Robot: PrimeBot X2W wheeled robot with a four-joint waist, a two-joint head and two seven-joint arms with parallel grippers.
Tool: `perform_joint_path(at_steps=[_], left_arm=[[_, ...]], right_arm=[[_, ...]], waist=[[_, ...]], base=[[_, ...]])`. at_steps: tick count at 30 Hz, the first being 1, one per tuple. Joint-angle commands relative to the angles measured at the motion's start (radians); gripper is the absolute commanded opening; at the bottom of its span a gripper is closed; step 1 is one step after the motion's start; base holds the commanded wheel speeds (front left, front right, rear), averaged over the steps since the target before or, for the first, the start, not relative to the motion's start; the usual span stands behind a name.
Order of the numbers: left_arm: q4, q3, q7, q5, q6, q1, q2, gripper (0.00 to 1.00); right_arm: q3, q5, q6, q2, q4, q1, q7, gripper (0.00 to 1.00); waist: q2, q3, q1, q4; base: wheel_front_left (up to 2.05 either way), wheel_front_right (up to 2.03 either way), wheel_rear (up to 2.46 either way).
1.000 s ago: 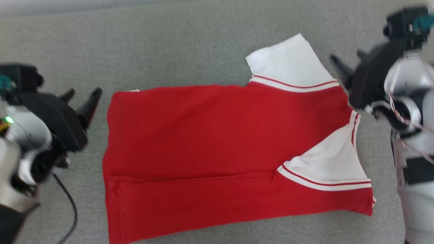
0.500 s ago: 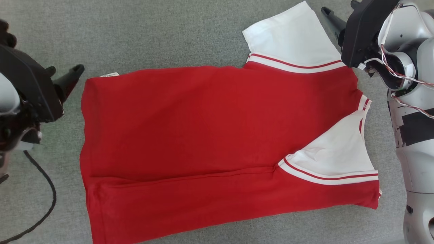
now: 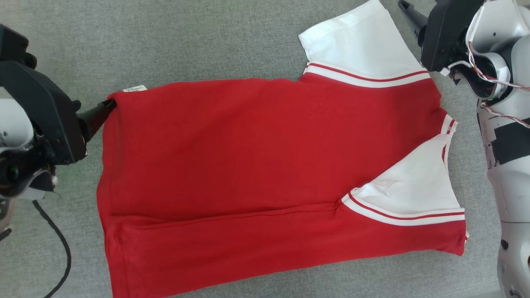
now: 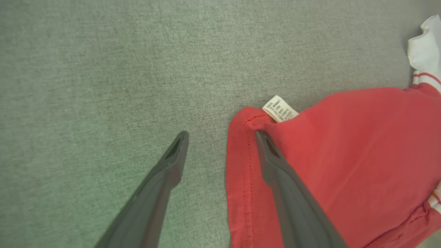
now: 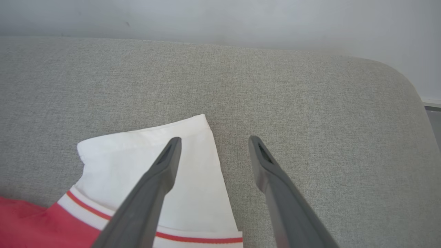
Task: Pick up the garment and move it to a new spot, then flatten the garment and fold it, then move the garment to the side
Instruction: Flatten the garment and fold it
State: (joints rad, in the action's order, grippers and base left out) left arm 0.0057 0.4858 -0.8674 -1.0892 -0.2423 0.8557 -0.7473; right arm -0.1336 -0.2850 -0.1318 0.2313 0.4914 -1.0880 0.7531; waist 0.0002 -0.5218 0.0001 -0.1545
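Note:
A red garment with white, red-striped sleeves lies flat on the grey fabric surface. My left gripper is open at the garment's far left hem corner. One finger rests over the red cloth beside the white care label, and the other finger is over bare grey fabric. In the head view its dark fingertip touches that corner. My right gripper is open and straddles the outer edge of the far white sleeve, holding nothing.
A black cable loops on the surface at the lower left. My pale right forearm stands along the garment's right side. The grey surface ends in a rounded far edge against a pale wall.
The head camera has tilted down, shifting the whole picture. My left gripper has moved in to the garment's hem corner. Both grippers have stayed open.

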Motion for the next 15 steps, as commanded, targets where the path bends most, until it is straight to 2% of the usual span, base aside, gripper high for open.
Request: perform_joint_path(at_steps=[1,7,15], left_arm=[[0.001,0.008,0.002,0.023,-0.002,-0.014,-0.005,1.0],[0.035,0.01,0.027,0.013,0.012,0.006,0.03,1.0],[0.027,-0.022,0.046,0.016,0.012,0.03,0.004,1.0]], right_arm=[[-0.004,0.0,0.002,-0.006,0.006,-0.012,-0.008,1.0],[-0.019,-0.004,0.002,-0.016,0.032,-0.036,-0.029,1.0],[-0.028,-0.009,0.002,-0.005,0.061,-0.027,-0.049,1.0]], waist=[[-0.0002,-0.007,-0.0001,-0.005],[-0.0002,-0.018,-0.0001,-0.013],[-0.0002,-0.012,-0.0001,-0.015]], base=[[0.0,0.0,0.0],[0.0,0.0,0.0],[0.0,0.0,0.0]])
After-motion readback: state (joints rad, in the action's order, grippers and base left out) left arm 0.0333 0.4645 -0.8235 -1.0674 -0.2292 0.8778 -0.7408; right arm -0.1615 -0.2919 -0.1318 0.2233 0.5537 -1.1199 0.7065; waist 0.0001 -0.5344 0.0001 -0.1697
